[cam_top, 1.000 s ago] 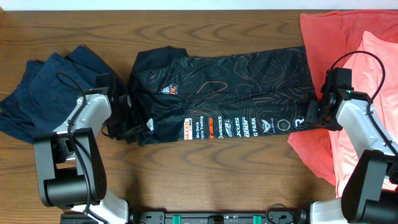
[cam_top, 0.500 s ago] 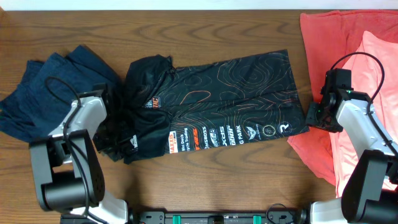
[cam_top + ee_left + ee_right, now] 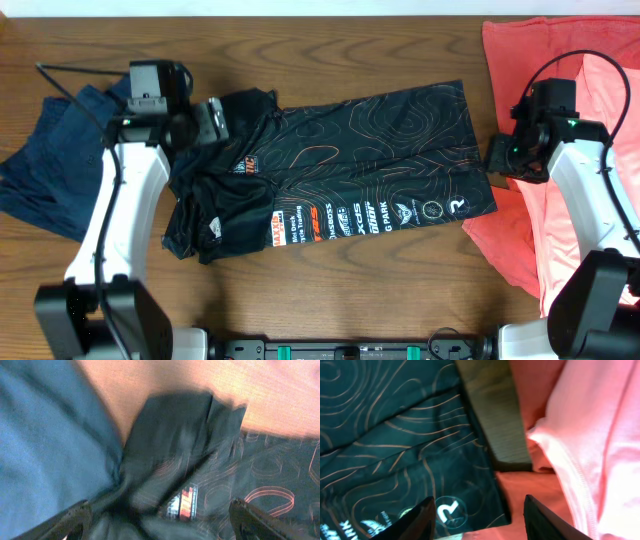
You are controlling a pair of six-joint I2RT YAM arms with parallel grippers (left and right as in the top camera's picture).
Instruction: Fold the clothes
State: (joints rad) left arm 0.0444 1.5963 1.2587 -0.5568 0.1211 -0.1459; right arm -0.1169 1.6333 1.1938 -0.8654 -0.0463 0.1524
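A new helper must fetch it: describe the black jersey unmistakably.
On the wooden table lie three heaps of cloth. The black jersey is spread in the middle, between navy clothes and pink shirts. Only it carries thin orange lines and white logos.

Open wood along the table (image 3: 350,300) at 6 o'clock and in a strip at 12 o'clock past the black jersey (image 3: 380,150). Blocked at 9 o'clock by the navy garment (image 3: 45,165), just beside the jersey. Crowded at 3 o'clock by coral shirts (image 3: 520,240), touching its corner.
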